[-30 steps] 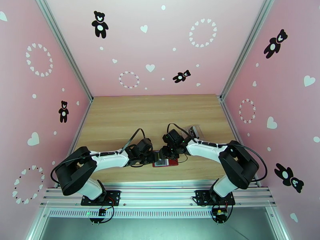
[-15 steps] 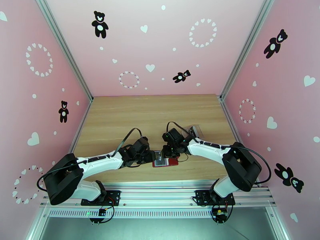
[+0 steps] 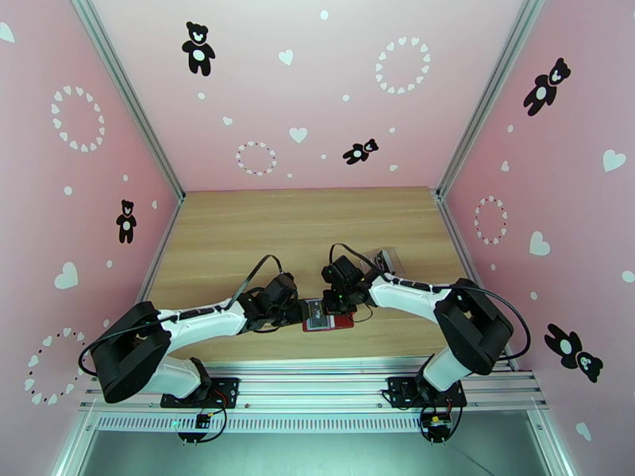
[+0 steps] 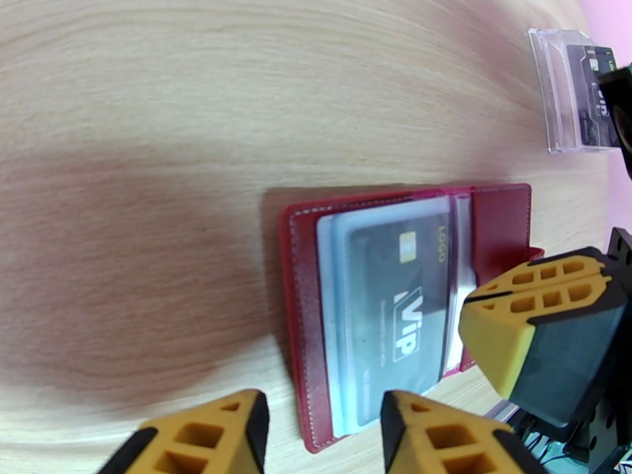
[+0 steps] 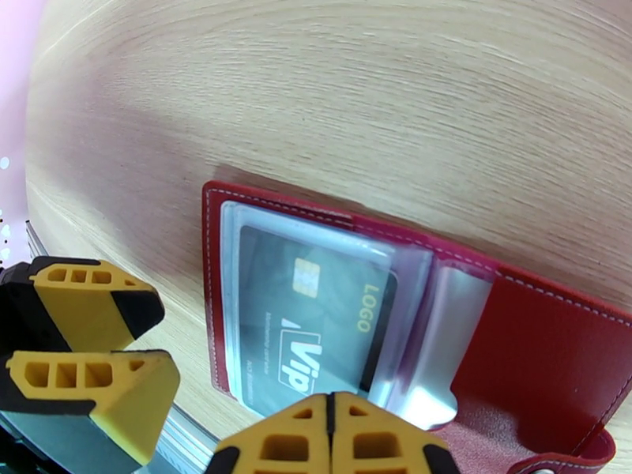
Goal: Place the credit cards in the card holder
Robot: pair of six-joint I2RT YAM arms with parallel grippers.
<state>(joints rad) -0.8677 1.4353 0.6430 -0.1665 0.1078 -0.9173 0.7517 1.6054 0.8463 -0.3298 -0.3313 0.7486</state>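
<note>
Within the last second the jaws of the right gripper (image 5: 330,400) have been brought from partly apart to fully clenched. Nothing is seen gripped between them. They are poised close over the card holder (image 5: 545,341), beside a long edge of the pocketed card; whether contact is made cannot be told. Meanwhile the left arm's elbow has been swung slightly outward. The left gripper (image 4: 316,424) has been kept at the same moderate spread, released and grasping nothing, at the holder's left end. The holder itself has not been shifted: it is laid open and flat at the near edge of the bench (image 3: 317,224), between the two grippers. The closing on nothing is judged to mean that a push with closed tips is intended, not a lift. Inside the holder, a dark grey card (image 5: 316,317) marked VIP and LOGO is lodged in a clear pocket (image 5: 438,310), seemingly seated to its full length. Whether another card lies beneath cannot be told. A clear plastic case (image 4: 573,96) with dark printed contents is left well apart, toward the far right.
</note>
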